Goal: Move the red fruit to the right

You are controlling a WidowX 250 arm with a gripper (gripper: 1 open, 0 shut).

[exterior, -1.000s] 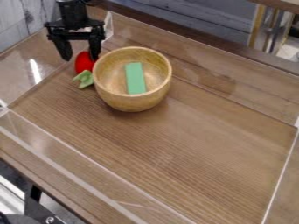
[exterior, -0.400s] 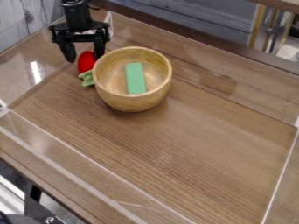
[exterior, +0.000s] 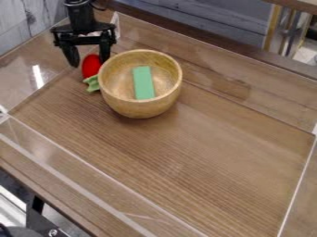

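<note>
The red fruit [exterior: 89, 66] is a small glossy strawberry with a light green cap [exterior: 91, 82], lying on the wooden table just left of the wooden bowl [exterior: 140, 104]. My black gripper [exterior: 84, 51] points straight down over it, open, with its fingers [exterior: 61, 52] spread to either side of the fruit's top. Whether the fingers touch the fruit cannot be told.
A flat green rectangular block [exterior: 144, 81] lies inside the bowl. Clear plastic walls [exterior: 22, 65] edge the table on the left, front and right. Bare wood stretches to the right and front of the bowl [exterior: 223, 157].
The gripper has rolled slightly about its vertical axis while staying over the fruit. The fruit has shifted and turned slightly; the bowl has not moved.
</note>
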